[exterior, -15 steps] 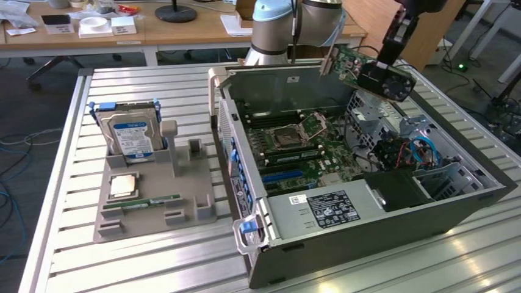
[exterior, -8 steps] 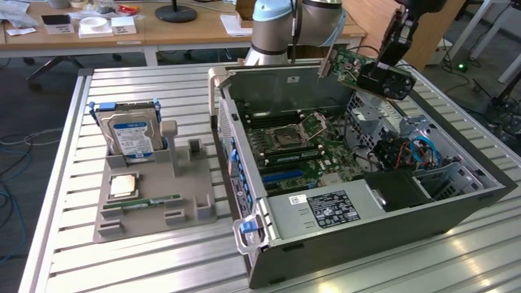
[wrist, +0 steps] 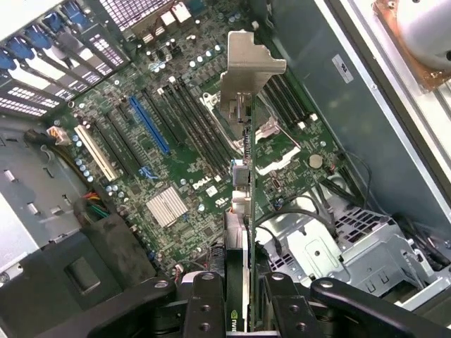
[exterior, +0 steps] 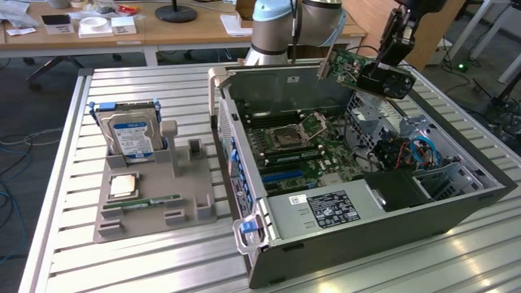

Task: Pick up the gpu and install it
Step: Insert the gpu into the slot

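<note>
Gripper (exterior: 381,73) has the gpu (exterior: 348,64) pinched, fingers (wrist: 204,303) clamped on both faces. The card runs edge-on straight out from between them, silver bracket (wrist: 248,70) at the far end, hanging tilted above the open computer case (exterior: 366,238), over the motherboard (wrist: 176,162).

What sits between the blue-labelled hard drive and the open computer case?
A tall grey plastic post and a shorter one, in the exterior view.

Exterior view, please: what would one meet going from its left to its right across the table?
From the left: hard drive → grey holder's upright post → CPU socket → gpu, held aloft in the pincer.
</note>
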